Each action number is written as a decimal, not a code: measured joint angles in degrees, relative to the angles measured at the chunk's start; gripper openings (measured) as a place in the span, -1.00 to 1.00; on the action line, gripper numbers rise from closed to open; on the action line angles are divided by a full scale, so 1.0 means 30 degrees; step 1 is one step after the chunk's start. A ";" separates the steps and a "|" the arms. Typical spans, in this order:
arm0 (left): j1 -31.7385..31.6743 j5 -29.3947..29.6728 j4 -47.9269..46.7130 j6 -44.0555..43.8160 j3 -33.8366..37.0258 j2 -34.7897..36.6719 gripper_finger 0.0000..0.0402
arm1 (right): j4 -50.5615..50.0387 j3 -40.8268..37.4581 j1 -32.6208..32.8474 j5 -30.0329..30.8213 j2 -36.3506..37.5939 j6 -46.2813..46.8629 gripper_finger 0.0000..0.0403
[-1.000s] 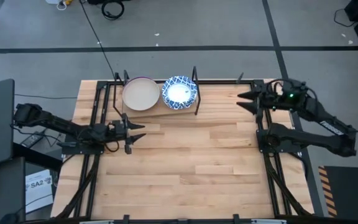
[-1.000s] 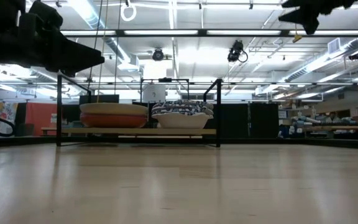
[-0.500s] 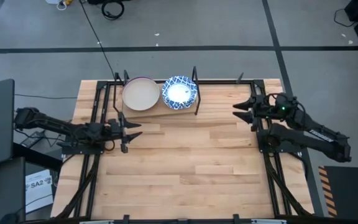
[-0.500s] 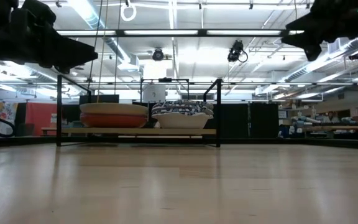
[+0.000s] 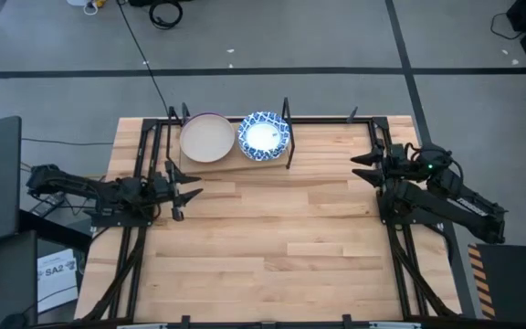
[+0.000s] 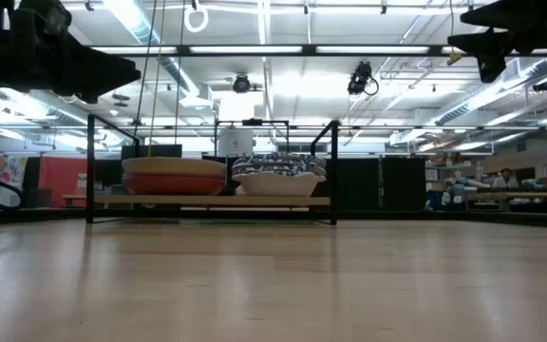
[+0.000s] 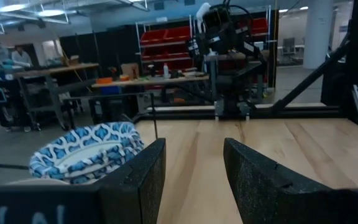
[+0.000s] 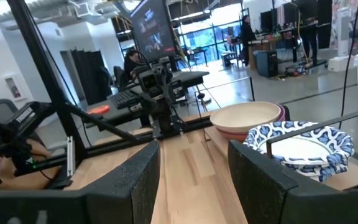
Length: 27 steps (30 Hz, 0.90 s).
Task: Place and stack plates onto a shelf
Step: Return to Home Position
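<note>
The shelf (image 5: pixel 245 157) stands at the table's far middle and bears two stacks of plates. The left stack is topped by a beige plate (image 5: pixel 206 137), with orange showing lower down (image 6: pixel 173 182). The right stack is blue-and-white patterned plates (image 5: pixel 263 135), also seen as a blue-and-white stack (image 6: pixel 275 177). Both stacks rest on the shelf board. My left gripper (image 5: pixel 190 190) hovers open near the table's left edge, pointing level toward the right. My right gripper (image 5: pixel 359 166) hovers open near the right edge, pointing left. Both are empty and well clear of the shelf.
Black frame rails run along the table's left side (image 5: pixel 140 247) and right side (image 5: pixel 400 256). The shelf's black upright posts (image 6: pixel 335 171) rise beside the stacks. Bare wooden tabletop (image 5: pixel 272 238) lies between the two arms and in front of the shelf.
My right gripper has come down and toward the table's near edge, then drawn back a little toward the right edge, staying open. My left gripper has drawn back slightly toward the table's left edge, also open. The plates have stayed put.
</note>
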State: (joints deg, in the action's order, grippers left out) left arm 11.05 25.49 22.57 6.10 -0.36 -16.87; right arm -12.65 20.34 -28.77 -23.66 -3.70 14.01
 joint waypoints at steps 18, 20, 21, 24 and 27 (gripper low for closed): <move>0.0001 0.1827 -0.5716 0.0248 0.0000 0.5639 -0.16 | -0.0525 0.0000 0.0000 -0.0021 0.0794 -0.0189 -0.04; 0.0000 0.1853 -0.5786 0.0311 -0.0022 0.5577 -0.16 | -0.0620 0.0000 0.0000 -0.0021 0.0794 -0.0208 -0.04; -0.0003 0.1853 -0.5827 0.0352 -0.0036 0.5577 -0.16 | -0.0676 0.0000 0.0000 -0.0026 0.0794 -0.0208 -0.04; 0.0001 0.1856 -0.6001 0.0339 -0.0058 0.5553 -0.16 | -0.0920 0.0000 0.0000 -0.0007 0.0794 -0.0215 -0.04; 0.0001 0.1855 -0.6043 0.0273 -0.0058 0.5548 -0.16 | -0.0877 -0.0056 0.0000 0.0497 0.0786 -0.0114 -0.04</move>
State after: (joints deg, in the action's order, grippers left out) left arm 11.05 31.06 4.44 6.92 -0.54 -0.23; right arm -15.28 20.17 -28.77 -22.17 -1.34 13.67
